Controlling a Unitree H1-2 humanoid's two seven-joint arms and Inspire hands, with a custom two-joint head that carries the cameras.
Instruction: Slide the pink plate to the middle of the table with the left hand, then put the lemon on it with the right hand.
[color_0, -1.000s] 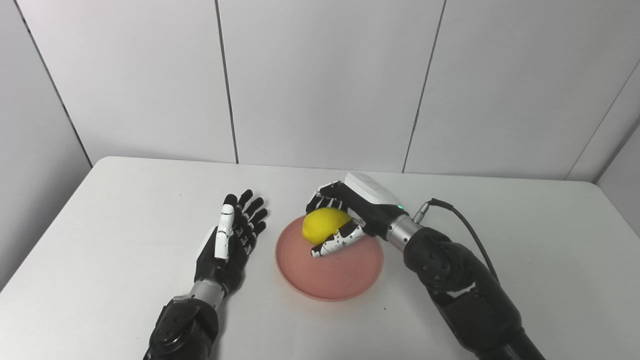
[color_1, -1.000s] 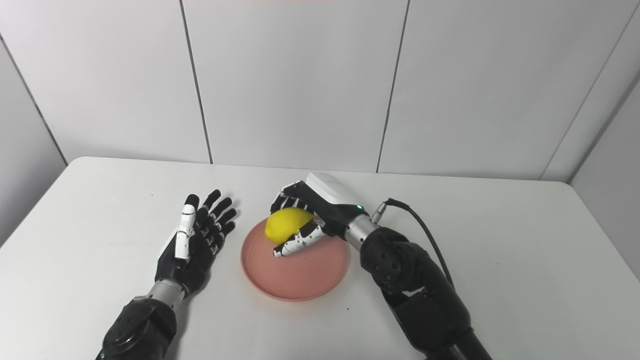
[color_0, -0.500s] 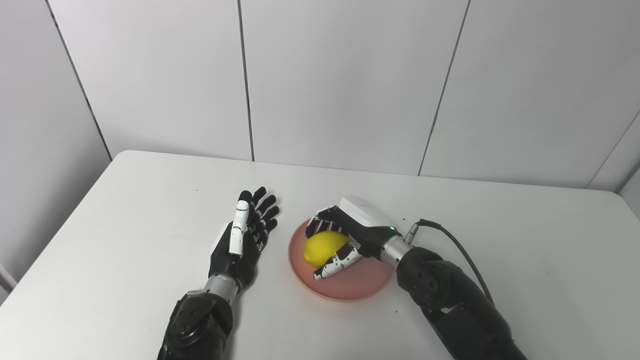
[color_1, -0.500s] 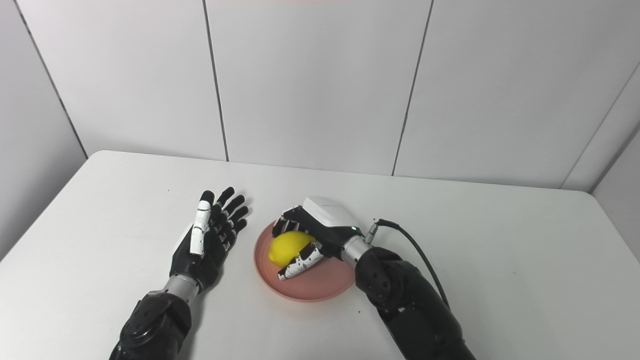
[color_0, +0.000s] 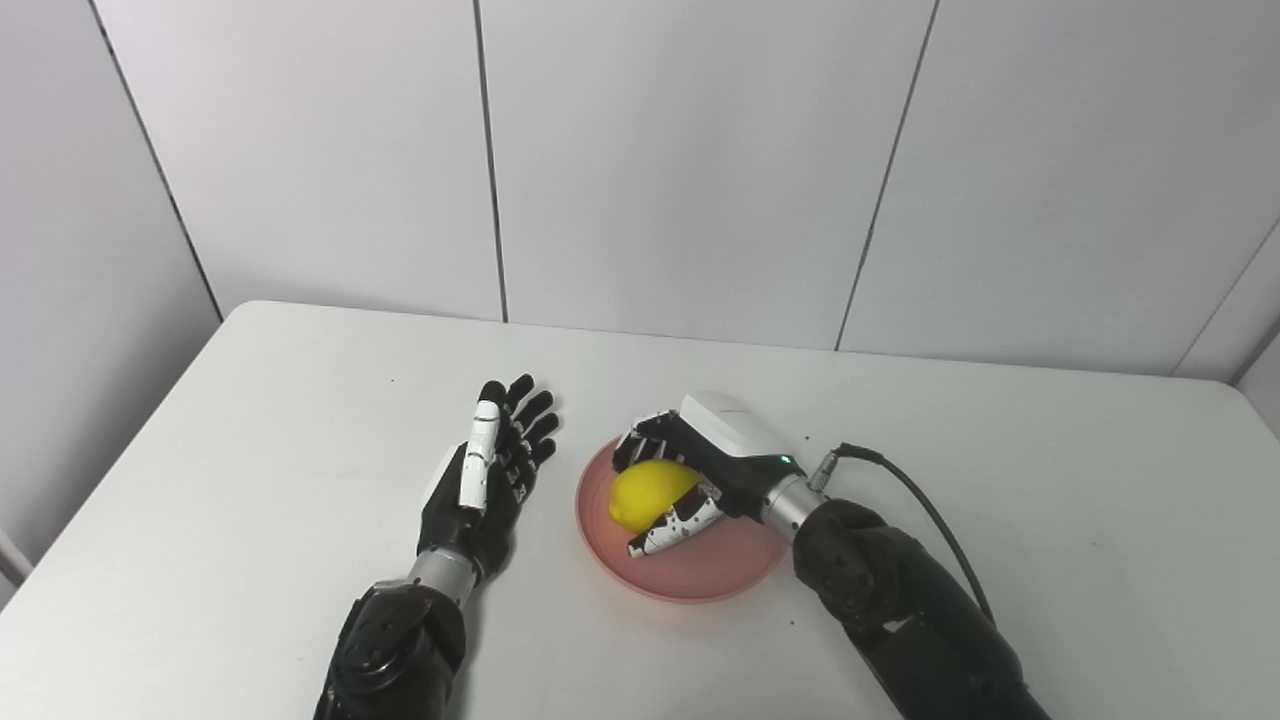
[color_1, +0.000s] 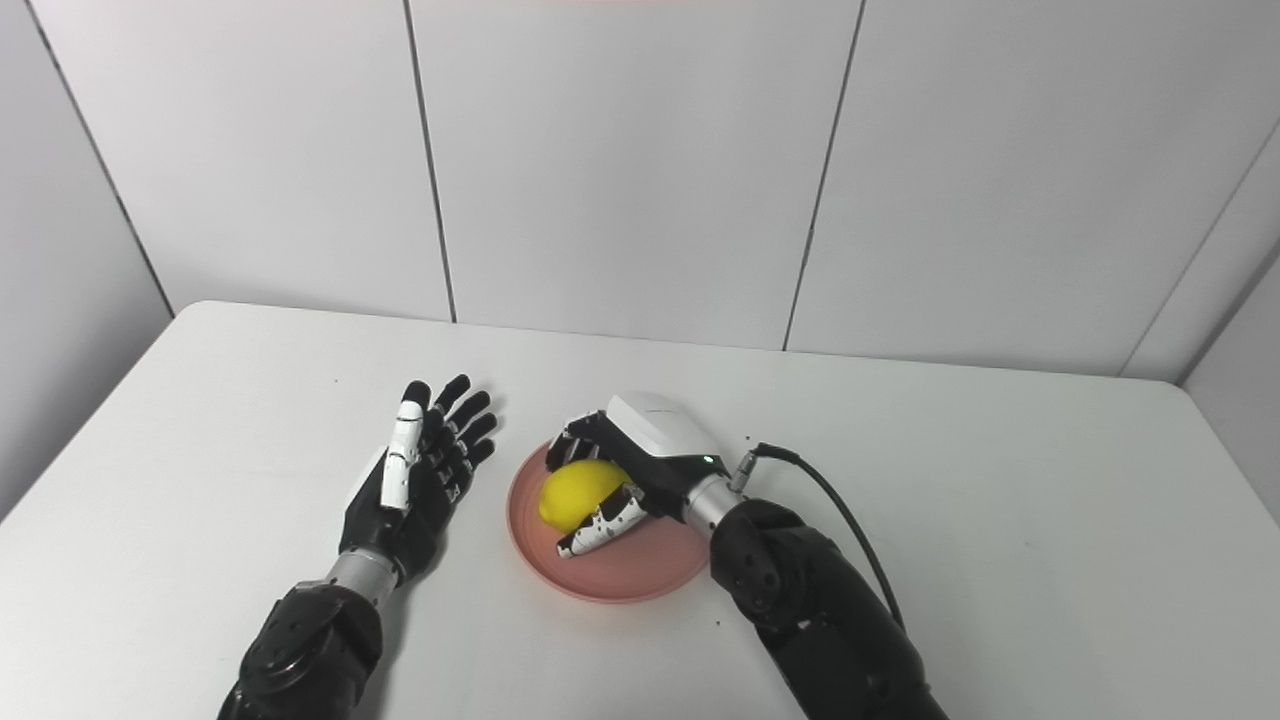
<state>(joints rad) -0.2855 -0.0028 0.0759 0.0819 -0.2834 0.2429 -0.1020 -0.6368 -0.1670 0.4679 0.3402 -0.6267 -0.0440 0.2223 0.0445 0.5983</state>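
The pink plate (color_0: 682, 545) lies flat on the white table (color_0: 1050, 520), close to the middle of the tabletop as seen from the head cameras. This placement suggests the sliding step is complete, since the plate sits within reach of both arms.

The left hand (color_0: 487, 478) rests on the table just beside the plate's left rim, apart from it. Its fingers are spread and extended and it holds nothing. This position fits a hand that is waiting clear of the work area so that the other arm has free access.

The right hand (color_0: 690, 480) is over the plate and is wrapped around the lemon (color_0: 647, 492). The fingers curl over the far side of the fruit and the thumb crosses under its near side. The grasp is closed from two opposing sides, which is likely needed because a rounded, smooth fruit would roll out of a looser hold.

The lemon is low over the rear left part of the plate. Whether it touches the plate surface cannot be determined from either view.

Judgement: the placing step is near its end. The remaining action is to open the fingers. A risk is that the lemon rolls toward the low rim on release.
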